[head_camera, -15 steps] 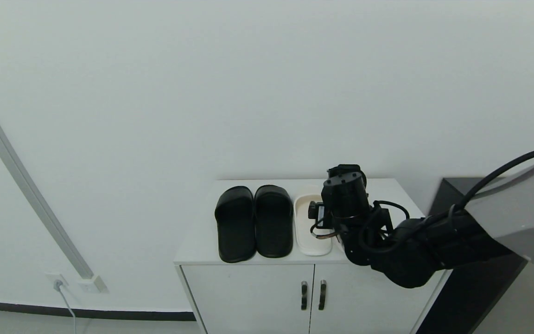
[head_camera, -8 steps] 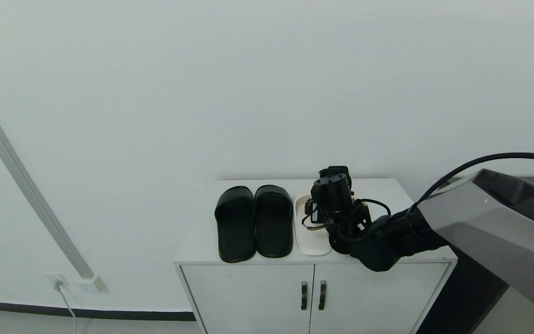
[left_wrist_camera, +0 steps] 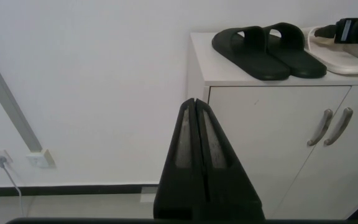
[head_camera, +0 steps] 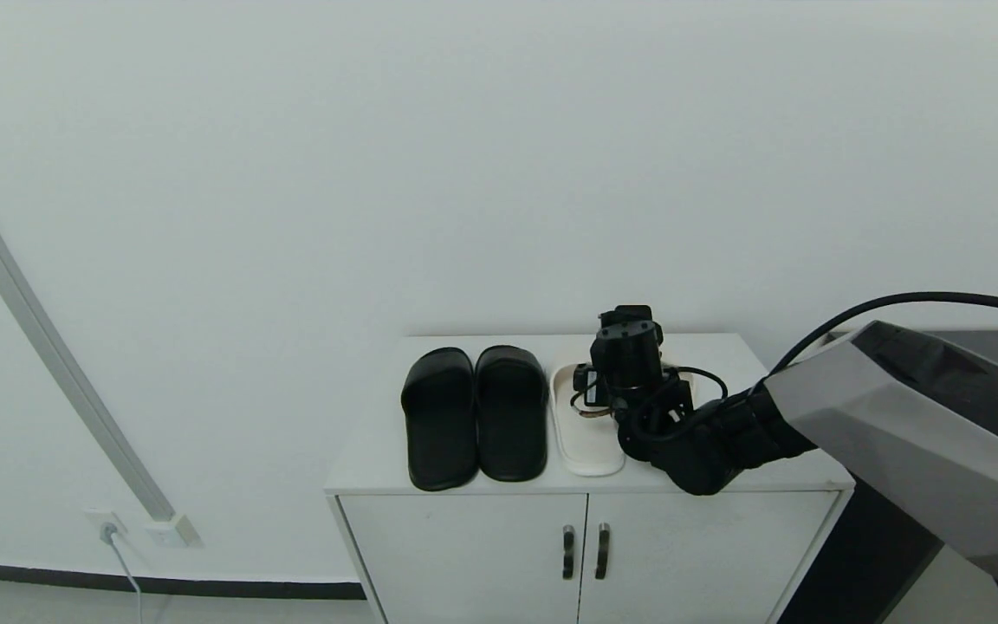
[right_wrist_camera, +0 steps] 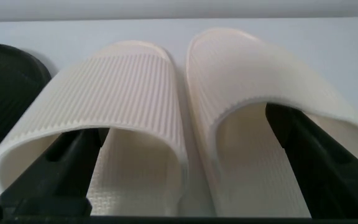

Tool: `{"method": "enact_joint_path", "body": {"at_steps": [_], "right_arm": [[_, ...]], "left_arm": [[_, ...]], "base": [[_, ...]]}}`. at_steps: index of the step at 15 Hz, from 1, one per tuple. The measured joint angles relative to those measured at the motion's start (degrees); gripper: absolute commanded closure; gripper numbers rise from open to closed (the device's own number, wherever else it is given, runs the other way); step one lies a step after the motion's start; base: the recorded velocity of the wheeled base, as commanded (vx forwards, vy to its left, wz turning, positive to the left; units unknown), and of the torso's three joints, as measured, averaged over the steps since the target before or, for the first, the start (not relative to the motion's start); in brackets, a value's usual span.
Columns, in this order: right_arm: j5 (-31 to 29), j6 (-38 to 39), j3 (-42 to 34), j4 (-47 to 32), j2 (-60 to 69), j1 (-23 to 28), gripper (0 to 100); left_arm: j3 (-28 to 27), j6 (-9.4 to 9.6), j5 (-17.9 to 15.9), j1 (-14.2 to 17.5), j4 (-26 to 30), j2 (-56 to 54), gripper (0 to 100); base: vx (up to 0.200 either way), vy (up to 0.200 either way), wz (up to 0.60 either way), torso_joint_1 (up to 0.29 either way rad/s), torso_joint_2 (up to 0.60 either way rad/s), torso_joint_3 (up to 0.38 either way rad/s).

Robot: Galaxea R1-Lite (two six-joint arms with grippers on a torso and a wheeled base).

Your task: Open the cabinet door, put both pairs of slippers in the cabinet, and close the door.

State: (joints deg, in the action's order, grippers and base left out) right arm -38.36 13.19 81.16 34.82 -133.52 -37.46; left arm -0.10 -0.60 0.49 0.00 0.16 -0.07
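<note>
Black slippers (head_camera: 475, 414) lie side by side on the white cabinet's top (head_camera: 360, 468). To their right is the cream pair; one slipper (head_camera: 584, 438) shows, the other is hidden under my right wrist (head_camera: 629, 357). In the right wrist view my right gripper (right_wrist_camera: 188, 152) is open, with one finger (right_wrist_camera: 67, 158) under the strap of one cream slipper (right_wrist_camera: 126, 81) and the other finger (right_wrist_camera: 306, 146) under the strap of the second (right_wrist_camera: 253, 68). My left gripper (left_wrist_camera: 194, 155) is shut on nothing, low and to the left of the cabinet. Both doors (head_camera: 464, 555) are closed.
Two dark handles (head_camera: 586, 551) meet at the middle of the cabinet front. A wall stands right behind the cabinet. A wall socket with a cable (head_camera: 105, 527) and a slanted grey duct (head_camera: 48, 347) are at the left. Something dark (head_camera: 880, 537) stands to the cabinet's right.
My right arm has stretched farther out over the cabinet top and come down onto the cream slippers. The black slippers and the doors have not moved.
</note>
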Motion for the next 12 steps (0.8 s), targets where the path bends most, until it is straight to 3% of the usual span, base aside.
{"method": "enact_joint_path", "body": {"at_steps": [3,4,12], "right_arm": [[1.0,0.0,0.0,0.1,-0.5,0.3,0],[1.1,0.0,0.0,0.1,-0.6,0.4,100],[1.2,0.4,-0.7,0.3,-0.6,0.6,100]], "left_arm": [[0.0,-0.05,0.0,0.0,0.0,0.0,100],[0.0,-0.06,0.0,0.0,0.0,0.0,100],[0.0,-0.09,0.0,0.0,0.0,0.0,100]], "base": [[0.0,0.0,0.0,0.0,0.0,0.0],[0.0,0.0,0.0,0.0,0.0,0.0],[0.0,0.0,0.0,0.0,0.0,0.0]]}}
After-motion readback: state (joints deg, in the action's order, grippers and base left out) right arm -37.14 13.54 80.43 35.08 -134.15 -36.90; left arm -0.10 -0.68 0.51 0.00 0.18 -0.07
